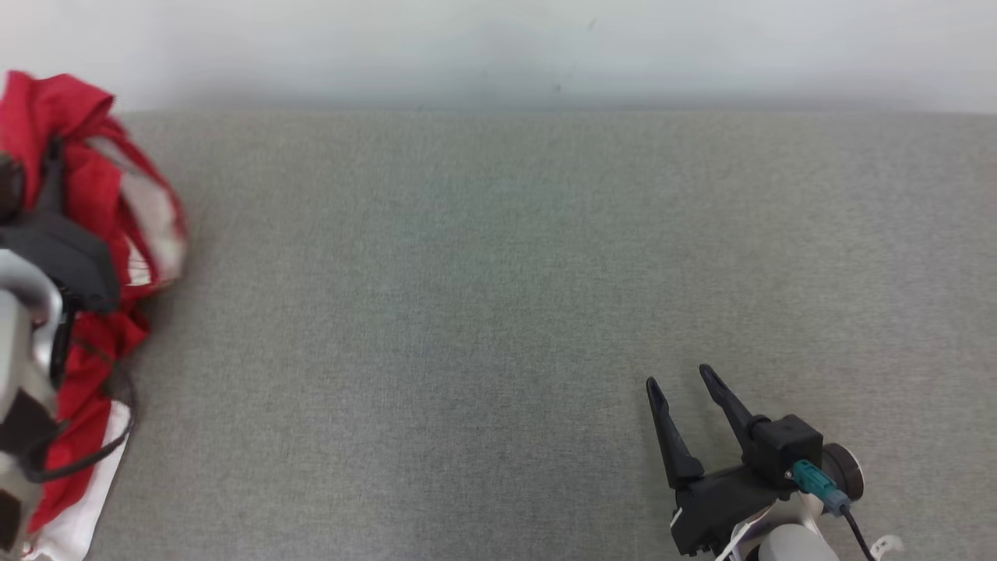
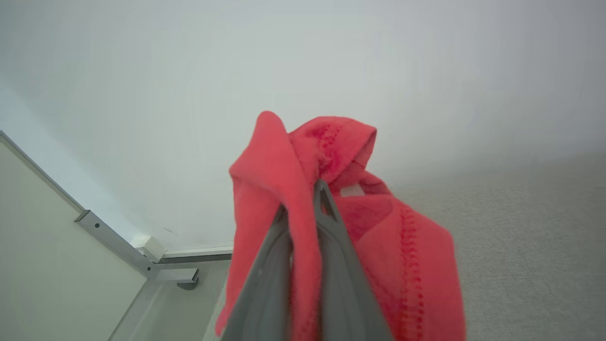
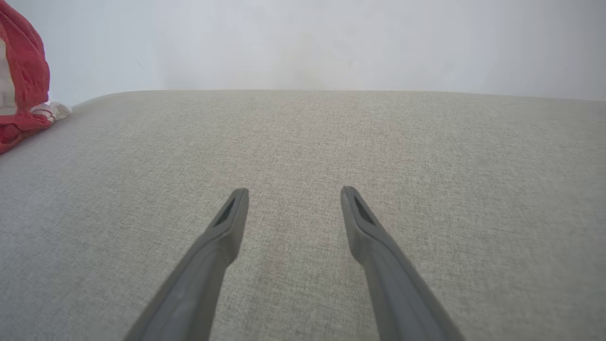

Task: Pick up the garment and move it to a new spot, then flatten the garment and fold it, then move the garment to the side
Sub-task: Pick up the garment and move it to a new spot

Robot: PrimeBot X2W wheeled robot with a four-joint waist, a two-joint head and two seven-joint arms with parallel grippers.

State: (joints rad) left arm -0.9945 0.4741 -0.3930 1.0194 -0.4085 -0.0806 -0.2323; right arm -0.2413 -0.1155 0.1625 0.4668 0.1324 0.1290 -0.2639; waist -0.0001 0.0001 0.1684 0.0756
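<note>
The garment [image 1: 97, 183] is red with white parts and hangs bunched at the far left edge of the grey fabric surface [image 1: 498, 312]. In the left wrist view my left gripper [image 2: 303, 196] is shut on a fold of the garment [image 2: 383, 246], and red cloth drapes over both fingers. The left arm's dark wrist [image 1: 58, 249] sits in front of the cloth, and one dark fingertip shows against it. My right gripper [image 1: 678, 378] stands open at the lower right, low over bare fabric with nothing between its fingers [image 3: 232, 213]. The garment [image 3: 23, 80] shows far off to its left.
A pale wall [image 1: 498, 47] runs behind the surface's far edge. In the left wrist view a white panel with a metal frame [image 2: 118, 246] stands beyond the surface's left end. The grey fabric stretches wide between the two grippers.
</note>
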